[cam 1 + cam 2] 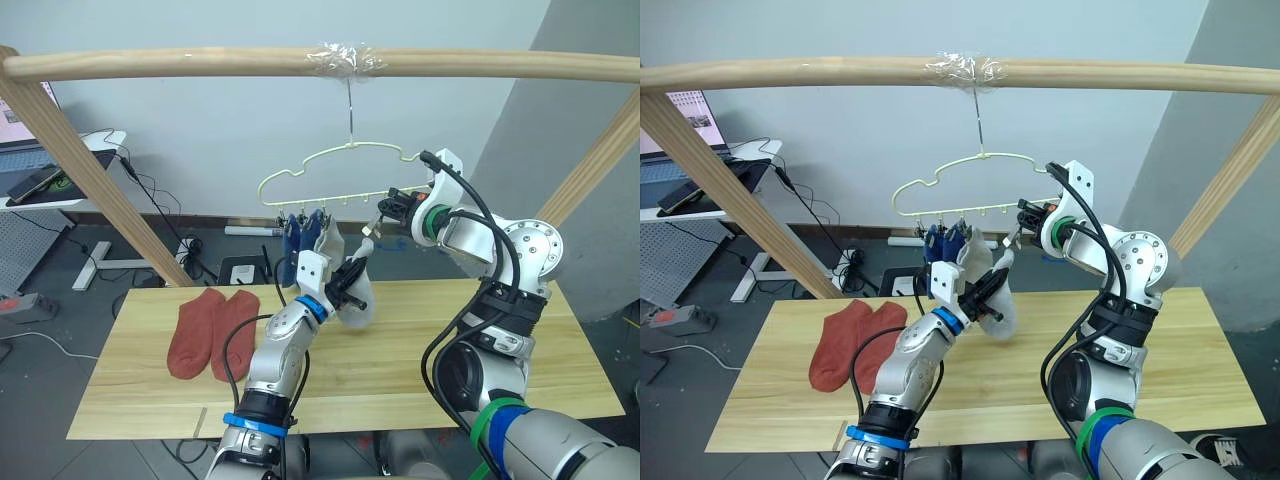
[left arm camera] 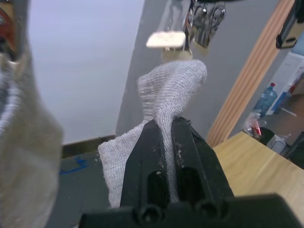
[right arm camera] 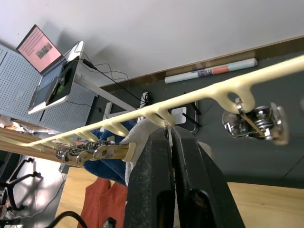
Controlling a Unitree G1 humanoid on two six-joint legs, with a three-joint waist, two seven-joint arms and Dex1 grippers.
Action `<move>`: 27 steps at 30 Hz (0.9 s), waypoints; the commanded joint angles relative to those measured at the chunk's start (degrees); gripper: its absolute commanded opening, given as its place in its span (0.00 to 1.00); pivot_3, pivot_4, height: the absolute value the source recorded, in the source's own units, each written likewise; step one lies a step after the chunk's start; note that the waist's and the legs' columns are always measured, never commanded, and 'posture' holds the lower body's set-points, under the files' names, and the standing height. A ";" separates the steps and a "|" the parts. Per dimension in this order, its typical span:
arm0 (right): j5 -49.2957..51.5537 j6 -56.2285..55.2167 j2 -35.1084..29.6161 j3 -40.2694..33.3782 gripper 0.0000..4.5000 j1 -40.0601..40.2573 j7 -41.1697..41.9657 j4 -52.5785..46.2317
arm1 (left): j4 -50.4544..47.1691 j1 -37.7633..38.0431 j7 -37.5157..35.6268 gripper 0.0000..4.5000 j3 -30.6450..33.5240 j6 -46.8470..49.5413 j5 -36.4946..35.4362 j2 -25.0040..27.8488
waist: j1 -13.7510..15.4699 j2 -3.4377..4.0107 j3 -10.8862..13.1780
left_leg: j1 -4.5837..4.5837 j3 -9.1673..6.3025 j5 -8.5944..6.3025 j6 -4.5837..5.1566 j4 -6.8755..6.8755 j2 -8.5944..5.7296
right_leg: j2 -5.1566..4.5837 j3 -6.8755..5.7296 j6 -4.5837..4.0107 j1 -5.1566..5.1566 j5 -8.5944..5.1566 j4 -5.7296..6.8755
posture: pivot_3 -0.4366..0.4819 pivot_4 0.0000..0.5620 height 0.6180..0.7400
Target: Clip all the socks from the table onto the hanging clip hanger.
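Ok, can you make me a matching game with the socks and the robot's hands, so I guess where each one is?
Things:
1. red socks
2. blue socks
3. grey sock
4. right gripper

Places:
A. pinched in the left gripper, held up under the hanger
B. up at the hanger, on a clip
C. lying flat on the table
D. hanging from the clips already

Pairs: 1-C, 2-D, 3-A, 4-B
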 commanded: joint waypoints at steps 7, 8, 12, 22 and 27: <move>-0.65 1.82 1.05 -0.23 0.00 -0.06 -0.60 -2.17 | 1.69 -5.09 0.82 0.01 1.77 -2.77 -0.93 -1.19 | -0.03 0.04 0.02 | -0.04 -0.01 0.00 0.01 0.00 0.00 | 0.00 -0.02 0.01 0.00 0.00 -0.04 | 0.32 0.26 1.00; -0.70 1.86 1.19 -0.12 0.00 0.13 -0.57 -2.32 | 1.52 -5.13 0.67 0.01 1.65 -2.67 -0.99 -1.28 | -0.03 0.04 0.03 | -0.04 -0.01 -0.01 0.01 0.00 0.00 | 0.00 -0.02 0.01 0.00 0.00 -0.05 | 0.32 0.26 1.00; -0.35 1.67 1.21 0.92 0.00 0.98 0.46 -2.85 | 0.56 -4.92 -0.21 0.01 0.53 -2.31 -0.84 -1.31 | -0.04 0.07 0.04 | -0.10 -0.01 -0.01 0.02 -0.01 -0.01 | 0.00 -0.02 0.01 -0.03 0.00 -0.08 | 0.32 0.26 1.00; 2.16 0.59 -0.96 0.83 0.71 3.39 4.63 -5.30 | -1.09 -3.78 -1.02 0.00 -0.57 -1.50 -0.87 -0.58 | -0.20 0.29 0.20 | -0.37 0.01 -0.01 0.02 0.00 0.00 | 0.01 0.00 0.02 -0.34 0.01 -0.02 | 0.33 0.27 1.00; 7.10 -0.05 -8.93 7.36 1.00 10.82 14.04 -15.41 | -2.58 -3.23 -2.27 0.31 0.36 3.08 -3.61 0.33 | -0.18 0.34 0.24 | -0.71 0.05 -0.01 0.02 0.01 -0.05 | -0.03 0.06 0.06 -0.66 0.01 -0.05 | 0.33 0.27 1.00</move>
